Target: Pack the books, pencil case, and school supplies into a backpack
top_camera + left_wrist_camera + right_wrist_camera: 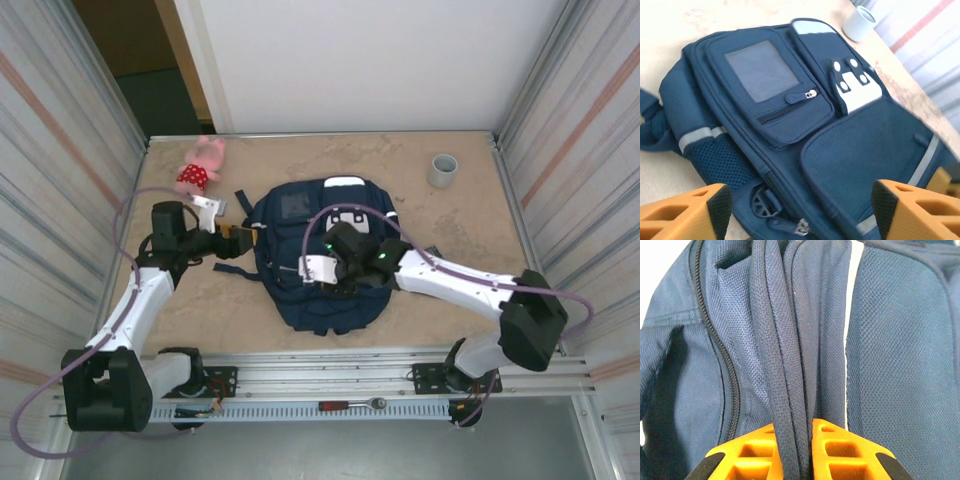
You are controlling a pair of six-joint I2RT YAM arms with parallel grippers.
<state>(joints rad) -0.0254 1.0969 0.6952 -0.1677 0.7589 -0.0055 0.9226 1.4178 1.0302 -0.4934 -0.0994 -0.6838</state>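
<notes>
Backpack lies flat, centre of the table. Right gripper has its jaws pinched tight on a padded fabric ridge. Left gripper hovers at the bag's side, jaws wide and empty. Risk: with nothing pinning the bag, a pull lifts it whole, or the ridge slips free.

1 navy backpack, 1 grey cup, 1 pink plush toy, 2 robot arms, 1 wrench

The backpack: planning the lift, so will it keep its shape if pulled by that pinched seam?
Probably floppy: the backpack is soft woven fabric, bunched into a fold in the right gripper, so it would likely sag. It lies flat and wide, so tipping seems unlikely. Its textured weave should grip well.
</notes>
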